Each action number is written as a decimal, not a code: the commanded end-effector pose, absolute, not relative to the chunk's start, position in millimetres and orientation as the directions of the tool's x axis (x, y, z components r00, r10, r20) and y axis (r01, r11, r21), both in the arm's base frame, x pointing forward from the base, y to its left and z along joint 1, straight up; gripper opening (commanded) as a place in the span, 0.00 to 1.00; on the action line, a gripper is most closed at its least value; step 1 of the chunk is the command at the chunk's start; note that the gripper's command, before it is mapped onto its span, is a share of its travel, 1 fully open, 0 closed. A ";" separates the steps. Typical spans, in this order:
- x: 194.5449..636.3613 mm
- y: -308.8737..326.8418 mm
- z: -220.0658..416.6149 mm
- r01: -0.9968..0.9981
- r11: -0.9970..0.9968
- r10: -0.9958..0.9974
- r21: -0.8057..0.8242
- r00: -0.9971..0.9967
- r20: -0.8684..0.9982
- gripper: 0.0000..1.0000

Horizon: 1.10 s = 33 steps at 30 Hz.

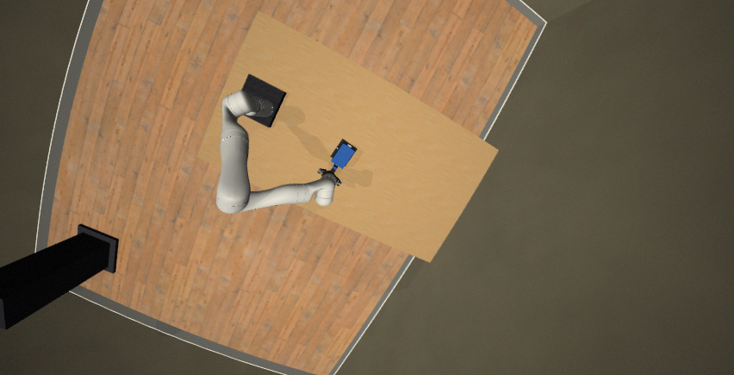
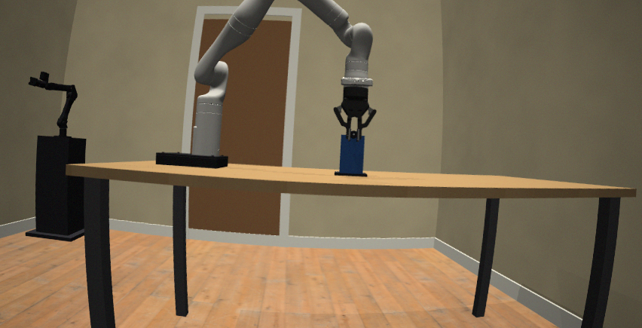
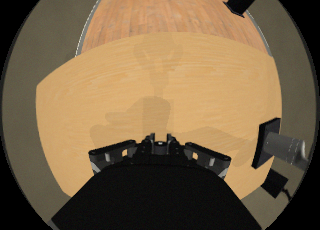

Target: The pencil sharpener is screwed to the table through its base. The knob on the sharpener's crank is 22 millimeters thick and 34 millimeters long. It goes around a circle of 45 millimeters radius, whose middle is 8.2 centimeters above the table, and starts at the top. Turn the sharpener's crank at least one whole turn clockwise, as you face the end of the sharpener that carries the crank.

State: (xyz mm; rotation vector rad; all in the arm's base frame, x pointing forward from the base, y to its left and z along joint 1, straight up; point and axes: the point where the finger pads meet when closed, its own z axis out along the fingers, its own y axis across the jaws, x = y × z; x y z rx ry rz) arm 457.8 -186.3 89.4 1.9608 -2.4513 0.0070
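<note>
The blue pencil sharpener [image 2: 351,154] stands on its dark base on the wooden table; it also shows from above [image 1: 343,153]. My gripper [image 2: 354,135] points straight down at the sharpener's near end, at the level of its top edge. The fingers are shut on the crank's small dark knob [image 2: 353,135], which sits near the top of its circle. From above, the gripper [image 1: 328,171] is just off the sharpener's end that faces the arm. In the wrist view the fingers are close together and the knob is hidden behind the dark gripper body.
The arm's black base plate [image 2: 191,159] sits on the table to the left, well away from the sharpener. A black pedestal with a small camera arm [image 2: 59,182] stands on the floor at the far left.
</note>
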 end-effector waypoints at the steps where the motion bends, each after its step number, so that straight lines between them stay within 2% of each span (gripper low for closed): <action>1: 458.5 -186.5 89.8 -0.976 0.220 -0.976 -0.004 -0.220 0.005 0.00; 11: 458.5 -186.5 89.8 -0.976 0.220 -0.976 -0.004 -0.220 0.005 0.00; 12: 458.5 -186.5 89.8 -0.976 0.220 -0.976 -0.004 -0.220 0.005 0.53; 33: 458.5 -186.5 89.8 -0.976 0.220 -0.976 -0.004 -0.220 0.005 0.53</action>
